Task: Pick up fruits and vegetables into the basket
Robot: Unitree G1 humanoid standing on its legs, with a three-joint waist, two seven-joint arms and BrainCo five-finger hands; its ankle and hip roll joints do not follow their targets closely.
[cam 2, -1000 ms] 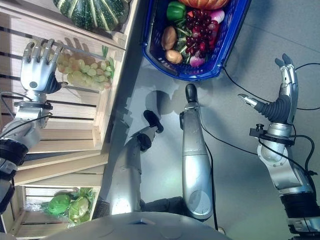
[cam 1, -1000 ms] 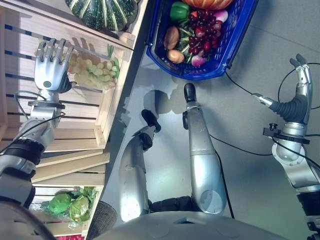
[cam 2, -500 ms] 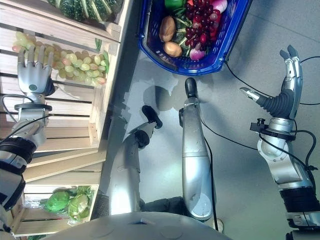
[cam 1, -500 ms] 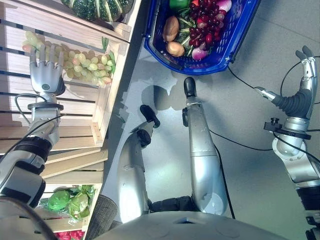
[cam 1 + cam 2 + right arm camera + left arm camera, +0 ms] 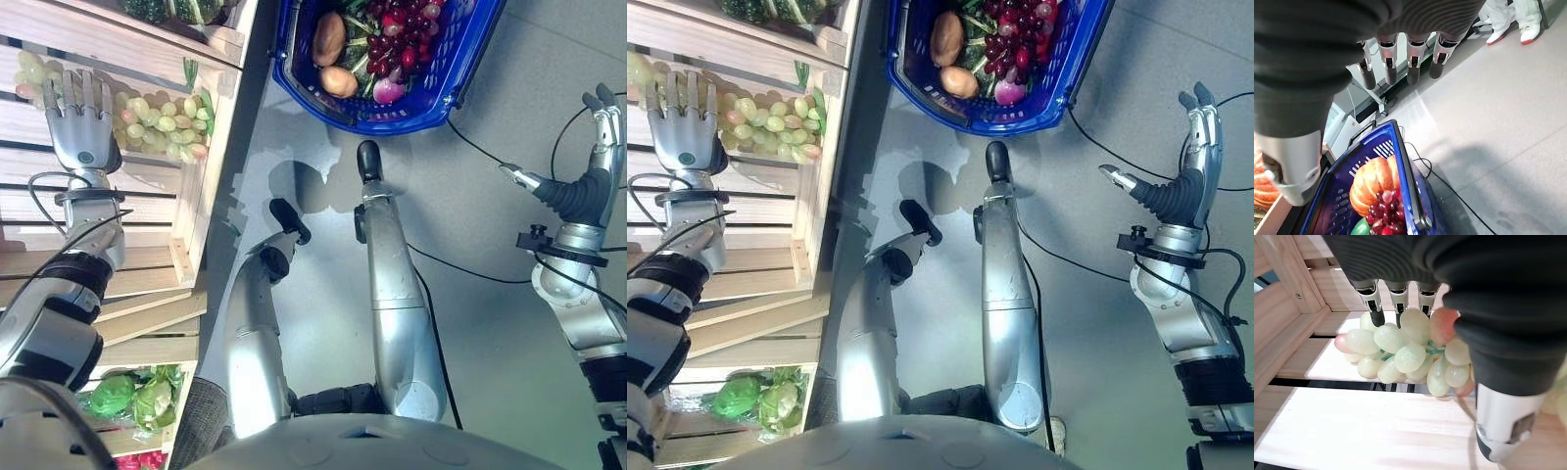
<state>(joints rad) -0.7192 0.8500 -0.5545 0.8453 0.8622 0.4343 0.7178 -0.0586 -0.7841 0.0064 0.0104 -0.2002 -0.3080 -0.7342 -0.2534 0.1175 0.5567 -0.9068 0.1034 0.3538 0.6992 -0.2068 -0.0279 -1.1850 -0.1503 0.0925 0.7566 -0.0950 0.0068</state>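
One left robot hand (image 5: 78, 132) over grapes (image 5: 162, 122), fingers straight

place: mock grocery/produce shop
display: slatted pale wooden crates (image 5: 147, 211) with green grape bunch (image 5: 157, 124), leafy greens (image 5: 137, 399)
carrier: blue plastic shopping basket (image 5: 460, 73)
floor: smooth grey floor (image 5: 490, 323)

A: Is there any lettering, label or number to read on the wooden crate (image 5: 201, 211) where the green grapes (image 5: 1400, 355) lie?

B: None can be read. The slats are bare wood, and the grapes carry no tag.

A: And on the blue basket (image 5: 1073, 69) that stands on the floor near the crate?

B: Nothing legible there either; its plastic wall shows slots and no print that can be made out.
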